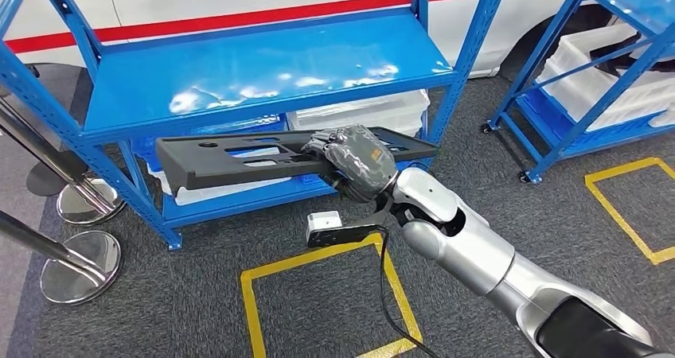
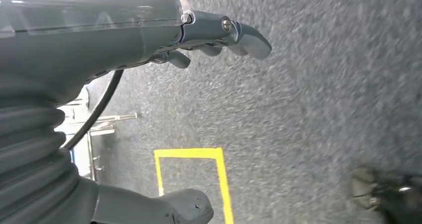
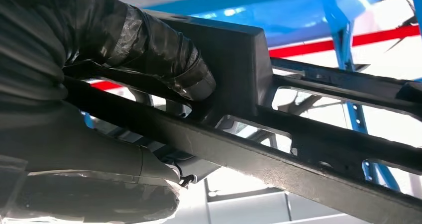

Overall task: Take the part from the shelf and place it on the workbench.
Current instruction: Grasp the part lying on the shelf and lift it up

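Observation:
The part (image 1: 239, 157) is a long black plastic frame with cut-out slots. It hangs level in front of the blue shelf (image 1: 263, 71), between its upper and lower boards. My right hand (image 1: 355, 162) grips it right of its middle. In the right wrist view the thumb and fingers (image 3: 164, 59) wrap the part's (image 3: 308, 149) rails. My left hand (image 2: 149, 40) hangs over grey carpet with its fingers apart and nothing in it.
White bins (image 1: 362, 111) sit on the shelf's lower board. A second blue shelf (image 1: 605, 64) with white crates stands at the right. Chrome stanchion bases (image 1: 79, 262) stand at the left. Yellow tape squares (image 1: 326, 302) mark the grey carpet. A white car body stands behind.

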`<act>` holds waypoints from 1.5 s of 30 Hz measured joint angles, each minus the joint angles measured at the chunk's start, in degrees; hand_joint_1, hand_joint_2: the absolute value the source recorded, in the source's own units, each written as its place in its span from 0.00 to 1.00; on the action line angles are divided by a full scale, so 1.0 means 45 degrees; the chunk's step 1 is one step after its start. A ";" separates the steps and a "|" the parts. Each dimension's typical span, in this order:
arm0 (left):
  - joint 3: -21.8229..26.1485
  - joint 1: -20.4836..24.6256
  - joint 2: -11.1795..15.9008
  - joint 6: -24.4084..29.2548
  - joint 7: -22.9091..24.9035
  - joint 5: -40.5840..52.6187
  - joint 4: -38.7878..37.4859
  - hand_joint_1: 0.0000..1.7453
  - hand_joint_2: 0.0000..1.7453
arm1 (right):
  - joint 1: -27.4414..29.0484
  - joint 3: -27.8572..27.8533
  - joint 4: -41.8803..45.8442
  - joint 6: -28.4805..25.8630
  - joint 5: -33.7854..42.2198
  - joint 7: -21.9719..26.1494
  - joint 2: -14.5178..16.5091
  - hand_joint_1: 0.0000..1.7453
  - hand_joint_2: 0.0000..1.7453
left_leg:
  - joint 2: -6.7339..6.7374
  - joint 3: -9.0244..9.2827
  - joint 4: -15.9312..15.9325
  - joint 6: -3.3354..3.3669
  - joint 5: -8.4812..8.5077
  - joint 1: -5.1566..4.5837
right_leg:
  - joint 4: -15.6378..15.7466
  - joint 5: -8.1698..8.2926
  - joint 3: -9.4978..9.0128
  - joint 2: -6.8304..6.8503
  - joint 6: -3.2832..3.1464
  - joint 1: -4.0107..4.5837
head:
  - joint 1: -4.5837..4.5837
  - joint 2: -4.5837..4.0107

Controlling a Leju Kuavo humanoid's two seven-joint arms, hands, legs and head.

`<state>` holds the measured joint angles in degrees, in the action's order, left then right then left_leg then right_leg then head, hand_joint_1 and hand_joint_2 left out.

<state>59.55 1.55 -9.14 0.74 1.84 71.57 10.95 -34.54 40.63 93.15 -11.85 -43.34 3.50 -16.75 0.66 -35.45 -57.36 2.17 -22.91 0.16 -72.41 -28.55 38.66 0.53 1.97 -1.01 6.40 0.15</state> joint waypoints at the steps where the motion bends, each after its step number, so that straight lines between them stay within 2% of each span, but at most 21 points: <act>1: -0.0001 0.0003 -0.0001 0.0000 -0.0007 0.0012 0.0000 0.00 1.00 | 0.0032 -0.0054 0.0071 0.0000 0.0000 0.0007 -0.0039 1.00 1.00 | -0.0003 -0.0217 -0.0099 -0.0054 0.0106 -0.0011 | 0.0826 0.0090 -0.0700 -0.0010 -0.0028 -0.0001 | 0.0000 0.0000; 3: -0.0006 0.0014 -0.0003 -0.0004 -0.0015 0.0022 0.0000 0.00 1.00 | 0.0077 -0.0161 0.0219 -0.0001 -0.0006 0.0019 -0.0080 1.00 1.00 | -0.0012 -0.0506 -0.0259 -0.0187 0.0308 -0.0045 | 0.2540 -0.0203 -0.1894 -0.0056 -0.0186 0.0045 | -0.0002 0.0001; 4: -0.0007 0.0019 -0.0003 -0.0009 -0.0011 0.0019 0.0000 0.00 1.00 | 0.0092 -0.0205 0.0269 0.0000 -0.0016 0.0023 -0.0089 1.00 1.00 | -0.0016 -0.0573 -0.0278 -0.0256 0.0419 -0.0058 | 0.3003 -0.0387 -0.2155 -0.0078 -0.0287 0.0085 | -0.0005 0.0002; 7: -0.0008 -0.0004 0.0026 -0.0035 0.0038 -0.0030 0.0000 0.00 1.00 | 0.0143 -0.0229 0.0296 0.0024 -0.0092 0.0024 -0.0078 1.00 1.00 | -0.0053 -0.0744 -0.0323 -0.0463 0.0524 -0.0038 | 0.3167 -0.0126 -0.1947 -0.0029 -0.0639 0.0087 | -0.0006 0.0001; 9: -0.0006 -0.0030 0.0051 -0.0060 0.0107 -0.0080 0.0000 0.00 1.00 | 0.0150 -0.0200 0.0286 0.0049 -0.0182 0.0017 -0.0001 1.00 1.00 | -0.0084 -0.1057 -0.1084 -0.0609 -0.0441 0.0007 | 0.3206 0.0226 -0.1595 0.0033 -0.0859 0.0040 | -0.0007 0.0000; 11: -0.0001 -0.0036 0.0051 -0.0079 0.0185 -0.0107 0.0000 0.00 1.00 | 0.0144 -0.0172 0.0271 0.0058 -0.0260 0.0007 0.0122 1.00 1.00 | -0.0091 -0.1417 -0.2653 -0.0724 -0.1774 0.0034 | 0.3187 0.0567 -0.1158 0.0038 -0.0944 0.0068 | -0.0006 0.0000; 13: 0.0004 -0.0026 0.0046 -0.0084 0.0264 -0.0129 0.0000 0.00 1.00 | 0.0144 -0.0135 0.0228 0.0061 -0.0294 0.0004 0.0243 1.00 1.00 | -0.0091 -0.1427 -0.3903 -0.0758 -0.2089 0.0040 | 0.3138 0.0905 -0.0691 0.0040 -0.0937 0.0105 | -0.0006 0.0000; 14: 0.0007 -0.0015 0.0044 -0.0083 0.0306 -0.0142 0.0000 0.00 1.00 | 0.0143 -0.0114 0.0204 0.0062 -0.0302 0.0004 0.0292 1.00 1.00 | -0.0093 -0.1156 -0.3988 -0.0731 -0.1832 0.0036 | 0.3103 0.1063 -0.0461 0.0043 -0.0923 0.0126 | -0.0007 0.0000; 16: 0.0018 0.0005 0.0049 -0.0074 0.0363 -0.0160 0.0001 0.00 1.00 | 0.0128 -0.0090 0.0177 0.0062 -0.0310 0.0004 0.0349 1.00 1.00 | -0.0096 0.0031 -0.2876 -0.0560 -0.1267 -0.0003 | 0.3042 0.1353 -0.0084 0.0050 -0.0892 0.0168 | -0.0007 0.0000; 18: 0.0024 0.0026 0.0080 -0.0053 0.0386 -0.0170 0.0011 0.00 1.00 | 0.0082 -0.0102 0.0175 0.0059 -0.0307 -0.0006 0.0386 1.00 1.00 | -0.0086 0.1512 -0.0914 -0.0347 -0.1487 -0.0091 | 0.3026 0.1625 0.0107 0.0073 -0.0809 0.0200 | -0.0006 0.0001; 20: 0.0028 0.0041 0.0100 -0.0033 0.0378 -0.0163 0.0019 0.00 1.00 | 0.0013 -0.0120 0.0172 0.0058 -0.0283 -0.0018 0.0408 1.00 1.00 | -0.0079 0.2132 0.0158 -0.0234 -0.1760 -0.0188 | 0.3111 0.1911 0.0140 0.0118 -0.0657 0.0155 | -0.0006 0.0002; 22: 0.0030 0.0040 0.0079 -0.0026 0.0350 -0.0139 0.0015 0.00 1.00 | -0.0027 -0.0137 0.0160 0.0060 -0.0239 -0.0021 0.0412 1.00 1.00 | -0.0055 0.1985 0.0333 -0.0134 -0.1443 -0.0168 | 0.3207 0.2043 0.0189 0.0108 -0.0498 0.0111 | -0.0005 0.0002; 23: 0.0030 0.0043 0.0070 -0.0024 0.0327 -0.0122 0.0012 0.00 1.00 | -0.0043 -0.0154 0.0149 0.0061 -0.0218 -0.0024 0.0412 1.00 1.00 | -0.0028 0.1866 0.0402 -0.0049 -0.1234 -0.0134 | 0.3065 0.1761 0.0282 0.0068 -0.0435 0.0109 | -0.0002 0.0002; 26: 0.0034 0.0053 0.0058 -0.0022 0.0265 -0.0097 0.0010 0.00 1.00 | -0.0078 -0.0203 0.0115 0.0068 -0.0168 -0.0034 0.0398 1.00 1.00 | 0.0027 0.1265 0.0456 0.0085 -0.0628 -0.0074 | 0.1181 -0.0193 0.0784 -0.0028 -0.0284 0.0045 | 0.0002 0.0001; 27: 0.0035 0.0051 0.0058 -0.0021 0.0254 -0.0096 0.0010 0.00 1.00 | -0.0078 -0.0208 0.0101 0.0073 -0.0152 -0.0036 0.0392 1.00 1.00 | 0.0027 0.1020 0.0428 0.0067 -0.0457 -0.0071 | 0.0358 -0.0589 0.0909 -0.0030 -0.0235 0.0016 | 0.0001 0.0001; 29: 0.0038 0.0048 0.0056 -0.0021 0.0242 -0.0094 0.0010 0.00 1.00 | -0.0074 -0.0220 0.0067 0.0087 -0.0124 -0.0045 0.0384 1.00 1.00 | 0.0027 0.0511 0.0315 0.0007 -0.0153 -0.0051 | -0.0472 -0.0424 0.0751 -0.0029 -0.0155 -0.0036 | 0.0000 0.0000; 31: 0.0040 0.0045 0.0036 -0.0028 0.0202 -0.0091 0.0010 0.00 1.00 | -0.0082 -0.0255 0.0054 0.0107 -0.0062 -0.0052 0.0380 1.00 1.00 | 0.0025 0.0032 0.0116 -0.0098 0.0069 -0.0010 | 0.0322 0.0203 -0.0203 -0.0028 -0.0102 -0.0094 | 0.0000 0.0000; 33: 0.0040 0.0042 0.0017 -0.0039 0.0151 -0.0089 0.0010 0.00 1.00 | -0.0092 -0.0283 0.0060 0.0123 -0.0009 -0.0051 0.0380 1.00 1.00 | 0.0022 -0.0220 -0.0030 -0.0178 0.0168 0.0017 | 0.1334 0.0419 -0.1051 -0.0027 -0.0085 -0.0124 | 0.0000 0.0000; 38: 0.0040 0.0046 0.0015 -0.0045 0.0124 -0.0089 0.0011 0.00 1.00 | -0.0099 -0.0290 0.0065 0.0129 0.0007 -0.0050 0.0380 1.00 1.00 | 0.0020 -0.0279 -0.0091 -0.0209 0.0192 0.0015 | 0.1773 0.0296 -0.1377 -0.0032 -0.0087 -0.0136 | 0.0000 0.0000; 42: 0.0040 0.0029 0.0006 -0.0068 -0.0009 -0.0090 0.0010 0.00 1.00 | -0.0111 -0.0339 0.0130 0.0147 0.0057 -0.0033 0.0355 1.00 1.00 | -0.0005 -0.0540 -0.0222 -0.0449 0.0462 -0.0020 | 0.3105 -0.0306 -0.2014 -0.0104 -0.0426 -0.0004 | -0.0007 0.0002; 45: 0.0047 -0.0032 -0.0006 -0.0086 -0.0062 -0.0090 0.0010 0.00 1.00 | -0.0068 -0.0396 0.0153 0.0175 0.0172 -0.0024 0.0265 1.00 1.00 | -0.0031 -0.1434 -0.2702 -0.0794 -0.1266 0.0072 | 0.3106 0.0239 -0.1429 -0.0066 -0.0876 0.0005 | -0.0005 0.0000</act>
<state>59.77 1.41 -9.16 0.36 1.56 71.16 10.99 -34.85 38.85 93.84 -11.06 -42.57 3.39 -15.56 0.52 -41.91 -69.52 -1.41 -28.60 0.48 -58.43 -27.48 32.23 0.24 -1.97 -0.98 6.38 0.15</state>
